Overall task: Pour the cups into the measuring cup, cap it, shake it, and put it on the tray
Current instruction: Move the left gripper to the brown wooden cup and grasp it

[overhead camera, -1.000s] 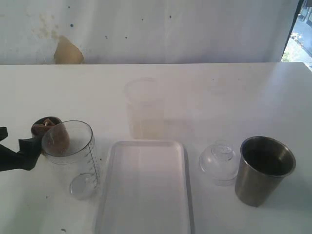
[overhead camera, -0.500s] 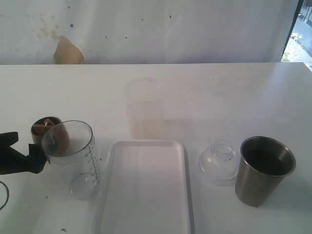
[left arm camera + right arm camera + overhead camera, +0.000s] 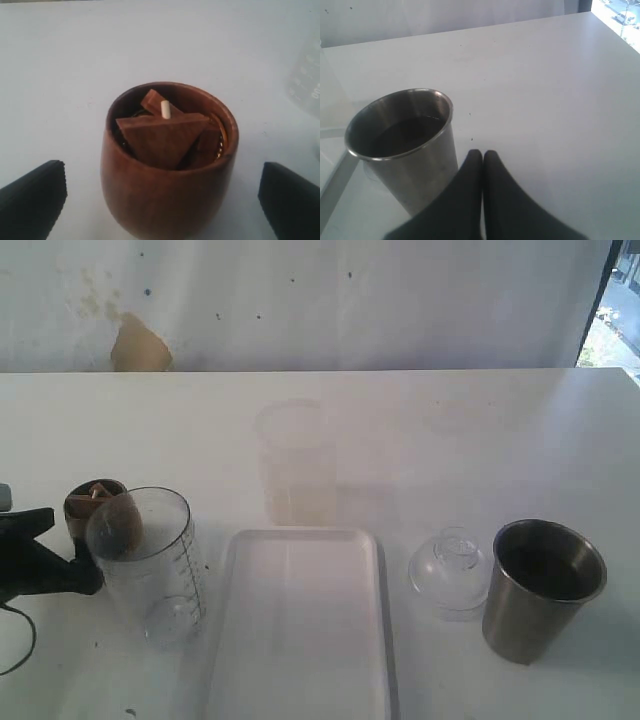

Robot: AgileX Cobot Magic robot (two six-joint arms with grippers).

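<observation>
The left tool [image 3: 162,200] is reaching in low over the tabletop [image 3: 450,440] with its jaws spread wide, one on each side of the brown wooden cup [image 3: 150,165] and both clear of its wall. That cup is standing upright at the left side of the tabletop, holding flat wooden pieces and a small white stick. The clear measuring cup [image 3: 150,555] is standing upright just beside it, uncapped, with its black lines facing the white tray [image 3: 300,640]. The tray is lying flat in the middle with nothing on it. A clear domed lid [image 3: 450,573] is sitting between the tray and the steel tumbler [image 3: 535,590], which is standing upright on the right, dark inside. The right tool [image 3: 482,160] is hanging just beside the tumbler with its jaws pressed together, pinching nothing.
</observation>
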